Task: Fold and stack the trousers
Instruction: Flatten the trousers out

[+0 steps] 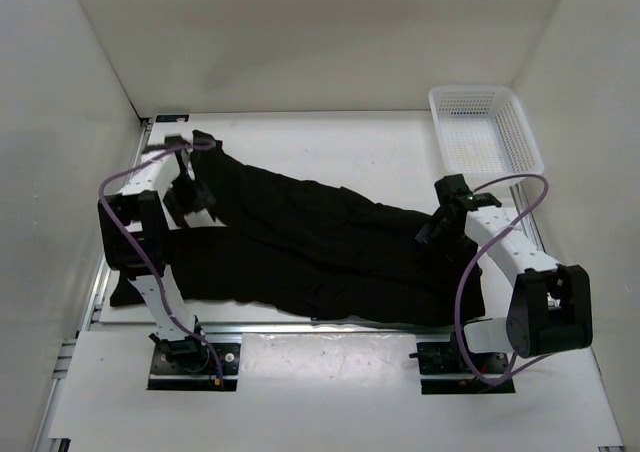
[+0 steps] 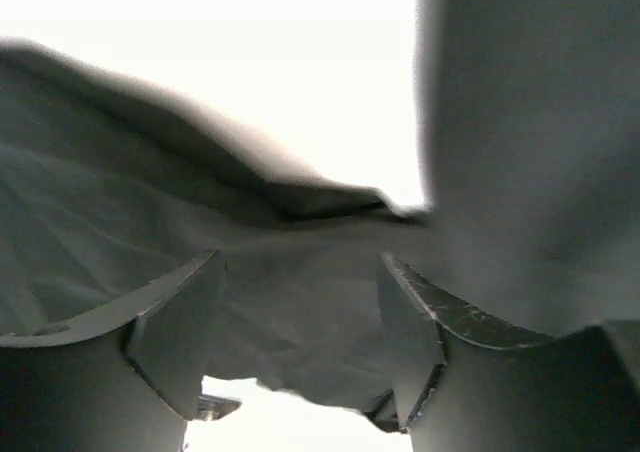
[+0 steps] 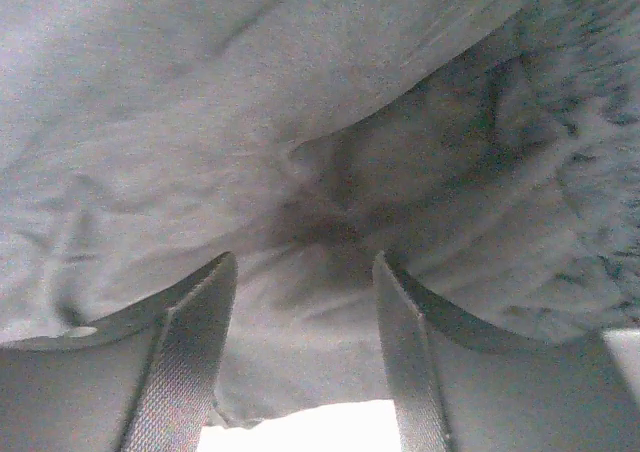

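The black trousers (image 1: 320, 252) lie spread across the table, the two legs reaching left and the waist end at the right. My left gripper (image 1: 190, 194) is at the gap between the two legs at the left. In the left wrist view its jaws (image 2: 300, 262) stand wide apart with dark cloth (image 2: 290, 312) between them. My right gripper (image 1: 438, 227) is over the waist end. In the right wrist view its jaws (image 3: 305, 262) also stand wide apart, with cloth (image 3: 300, 322) and its edge between them.
A white mesh basket (image 1: 483, 132) stands at the back right corner. White walls close in the back and both sides. Purple cables loop beside both arms. The near leg's end lies near the table's left edge (image 1: 125, 292).
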Robot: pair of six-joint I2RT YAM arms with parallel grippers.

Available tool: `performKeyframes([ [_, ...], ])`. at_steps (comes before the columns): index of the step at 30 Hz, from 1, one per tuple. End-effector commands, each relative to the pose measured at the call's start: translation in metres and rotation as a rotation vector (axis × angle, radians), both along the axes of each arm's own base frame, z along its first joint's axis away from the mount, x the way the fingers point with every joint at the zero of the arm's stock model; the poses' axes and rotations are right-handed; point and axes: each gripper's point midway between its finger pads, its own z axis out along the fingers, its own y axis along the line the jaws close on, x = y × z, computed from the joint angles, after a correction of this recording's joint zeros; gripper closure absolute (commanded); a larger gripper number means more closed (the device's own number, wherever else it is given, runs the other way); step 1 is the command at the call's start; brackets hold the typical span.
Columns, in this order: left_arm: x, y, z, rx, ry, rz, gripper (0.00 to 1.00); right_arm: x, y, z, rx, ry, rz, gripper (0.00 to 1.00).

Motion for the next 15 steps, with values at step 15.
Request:
performKeyframes([
  [15, 0.202, 0.044, 0.069, 0.007, -0.406, 0.087, 0.21, 0.082, -0.01, 0.086, -0.114, -0.204, 0.02, 0.27],
])
